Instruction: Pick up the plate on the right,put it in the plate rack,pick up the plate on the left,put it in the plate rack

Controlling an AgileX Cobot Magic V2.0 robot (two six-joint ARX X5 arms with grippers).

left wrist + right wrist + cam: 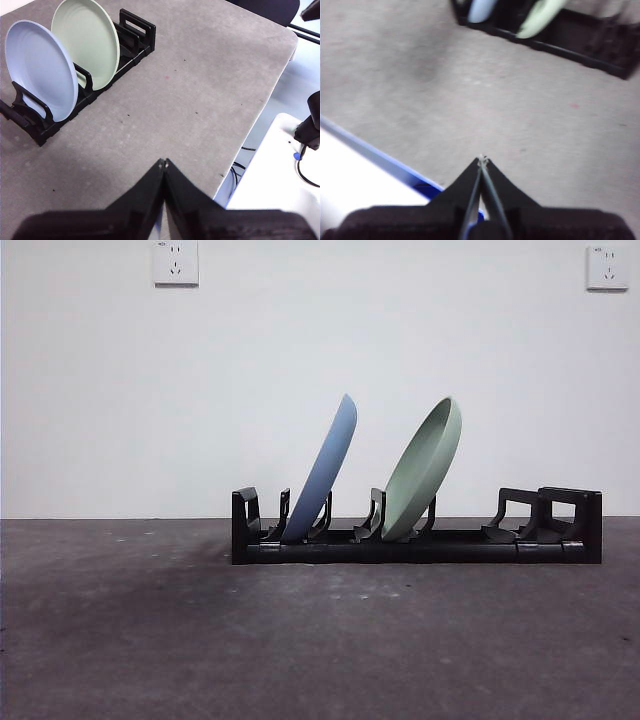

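Plate rack (85, 80) holding both plates stands well apart from left hand (163, 162).

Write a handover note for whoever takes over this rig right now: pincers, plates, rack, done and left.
Left pincer: shut, empty, hanging over bare table away from the rack.
Right pincer: shut, empty, also clear of the rack.
Blue plate and green plate: both stand tilted in separate slots of the black plate rack.
Done: both plates racked.
Left: nothing visible; no plate lies on the table.
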